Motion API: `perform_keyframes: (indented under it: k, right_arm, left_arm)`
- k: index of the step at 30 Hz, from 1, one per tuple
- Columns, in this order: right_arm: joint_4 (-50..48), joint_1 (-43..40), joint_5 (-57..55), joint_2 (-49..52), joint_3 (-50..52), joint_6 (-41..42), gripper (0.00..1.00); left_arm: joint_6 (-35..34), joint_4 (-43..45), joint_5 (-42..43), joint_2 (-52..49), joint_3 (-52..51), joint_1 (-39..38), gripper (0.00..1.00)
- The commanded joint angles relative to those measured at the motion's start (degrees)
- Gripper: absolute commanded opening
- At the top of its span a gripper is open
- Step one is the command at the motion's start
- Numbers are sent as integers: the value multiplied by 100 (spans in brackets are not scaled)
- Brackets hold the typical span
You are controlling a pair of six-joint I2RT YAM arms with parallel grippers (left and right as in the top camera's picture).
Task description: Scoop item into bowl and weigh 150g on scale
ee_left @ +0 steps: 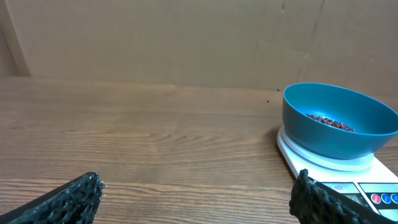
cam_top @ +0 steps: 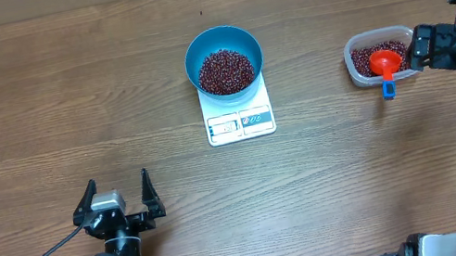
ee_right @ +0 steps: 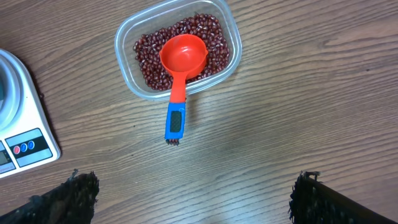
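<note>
Centrally, finds the blue bowl (cam_top: 194, 59) seated on the white scale (cam_top: 237, 105), covering its far part and leaving the display strip (cam_top: 241, 125) bare along the near edge. Shows a broad heap of dark red beans (cam_top: 226, 71) spread over the bowl's floor (digits on the display too small to read). Off to the robot's right, shows a clear tub (cam_top: 350, 61) standing on the wooden table (cam_top: 34, 96), well apart from the scale, with more of the same beans inside. Shows also a red scoop (cam_top: 384, 61) lying cup-up on those beans, its blue-ended handle crossing the tub's near rim and sticking out above the table. Places the right gripper (cam_top: 414, 48) near the tub on its outer side, released, fingers spread wide and clasping nothing. Places the left gripper (cam_top: 117, 180) toward the front edge of the table, well apart from the scale, likewise released and empty, fingers spread wide, facing the bowl from low over the wood.
</note>
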State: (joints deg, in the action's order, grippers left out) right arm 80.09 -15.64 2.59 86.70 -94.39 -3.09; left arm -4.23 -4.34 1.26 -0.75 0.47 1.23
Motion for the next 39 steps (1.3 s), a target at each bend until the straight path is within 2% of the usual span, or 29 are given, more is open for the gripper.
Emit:
perform_keyframes:
  k: [1, 22, 32, 39]
  right_arm:
    - [-24, 24, 4, -74, -114, -37, 100]
    - [-26, 24, 4, -87, -109, -39, 100]
    - [-791, 31, 339, -658, 70, 4, 100]
    - [-2153, 31, 1274, -1648, 1222, 4, 100]
  left_arm:
    - [107, -13, -61, 55, -20, 35, 100]
    - [107, -13, -61, 55, -20, 35, 100]
    - [107, -13, -61, 55, -20, 35, 100]
    - [107, -13, -61, 55, -20, 35, 100]
